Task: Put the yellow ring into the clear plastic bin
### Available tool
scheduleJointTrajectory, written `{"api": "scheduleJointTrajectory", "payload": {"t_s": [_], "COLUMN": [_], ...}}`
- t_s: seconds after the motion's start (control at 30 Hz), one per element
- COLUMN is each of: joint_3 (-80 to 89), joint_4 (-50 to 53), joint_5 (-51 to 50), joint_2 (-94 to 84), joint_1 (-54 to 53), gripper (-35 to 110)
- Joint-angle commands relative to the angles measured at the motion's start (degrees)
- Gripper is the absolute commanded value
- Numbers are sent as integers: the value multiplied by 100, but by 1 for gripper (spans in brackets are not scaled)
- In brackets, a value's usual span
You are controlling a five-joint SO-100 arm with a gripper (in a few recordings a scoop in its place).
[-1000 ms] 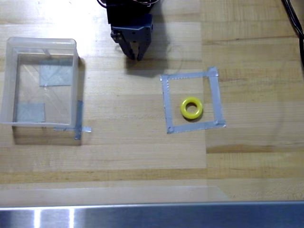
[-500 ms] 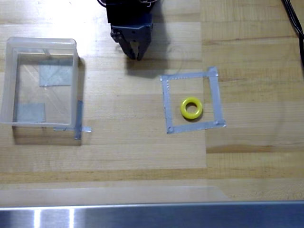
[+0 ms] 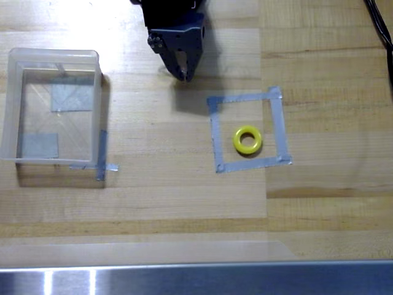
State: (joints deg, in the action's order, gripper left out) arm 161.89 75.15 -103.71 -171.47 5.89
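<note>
The yellow ring (image 3: 247, 140) lies flat on the wooden table inside a grey tape square outline (image 3: 248, 131), right of centre in the overhead view. The clear plastic bin (image 3: 52, 107) stands at the left, with grey tape patches showing through its bottom and nothing else inside. My gripper (image 3: 183, 76) hangs at the top centre, pointing down the picture, its dark fingers drawn together to a point with nothing between them. It is up and to the left of the ring, just outside the tape square's top-left corner.
A metal rail (image 3: 196, 279) runs along the table's front edge. A black cable (image 3: 379, 24) crosses the top right corner. Grey tape strips (image 3: 100, 157) mark the table by the bin's lower right corner.
The gripper has swung slightly right and reached further down the picture, closer to the tape square. The ring and bin have not moved.
</note>
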Motion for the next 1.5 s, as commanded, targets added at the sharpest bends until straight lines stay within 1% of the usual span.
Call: {"api": "scheduleJointTrajectory", "payload": {"t_s": [0.0,0.17,0.27,0.37,0.53,0.67,0.87,1.0,1.17,1.33,1.47], "joint_3": [-1652,-3639,-4693,-5563,-6460,-6829,-6961,-6917,-6917,-6917,-6935], "joint_4": [-255,-272,-264,-264,-264,-264,-352,-343,-343,-360,-404], "joint_5": [-79,-18,-18,-18,-70,-79,-79,-79,-79,-88,-264], "joint_2": [2048,4772,5968,6794,7523,7849,8323,8561,8763,8938,9149], "joint_1": [264,756,1081,1318,1573,1600,1600,1608,1617,1872,1934], "gripper": [2,2,3,3,3,4,19,26,26,26,26]}}
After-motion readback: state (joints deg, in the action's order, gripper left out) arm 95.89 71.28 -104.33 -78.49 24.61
